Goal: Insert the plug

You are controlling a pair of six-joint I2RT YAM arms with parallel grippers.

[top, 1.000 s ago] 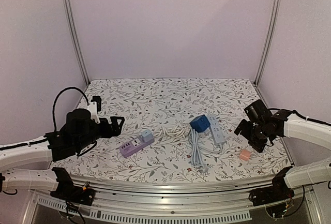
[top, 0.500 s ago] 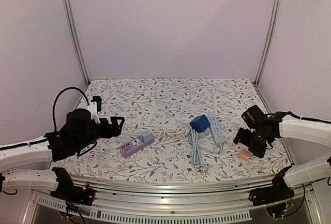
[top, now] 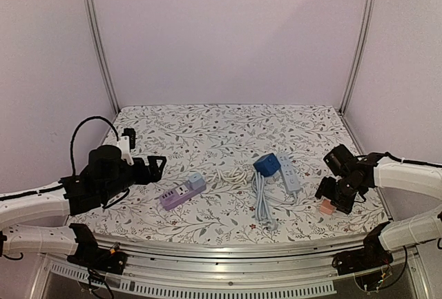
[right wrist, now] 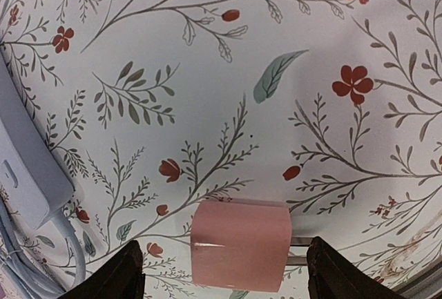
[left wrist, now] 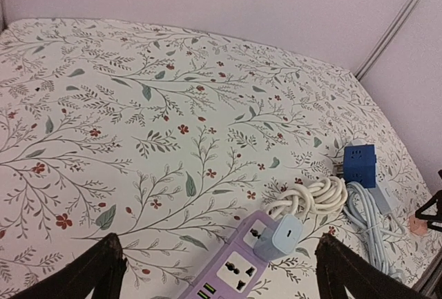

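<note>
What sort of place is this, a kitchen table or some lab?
Likely a lab test booth: bare wall, a metal post, left arm and right arm bolted by a floral table.

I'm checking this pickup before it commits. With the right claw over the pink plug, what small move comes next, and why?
Probably lower the right claw straight down around the pink plug. The right wrist view shows its fingers open, one either side of the plug, which lies ungripped on the tablecloth.
</note>
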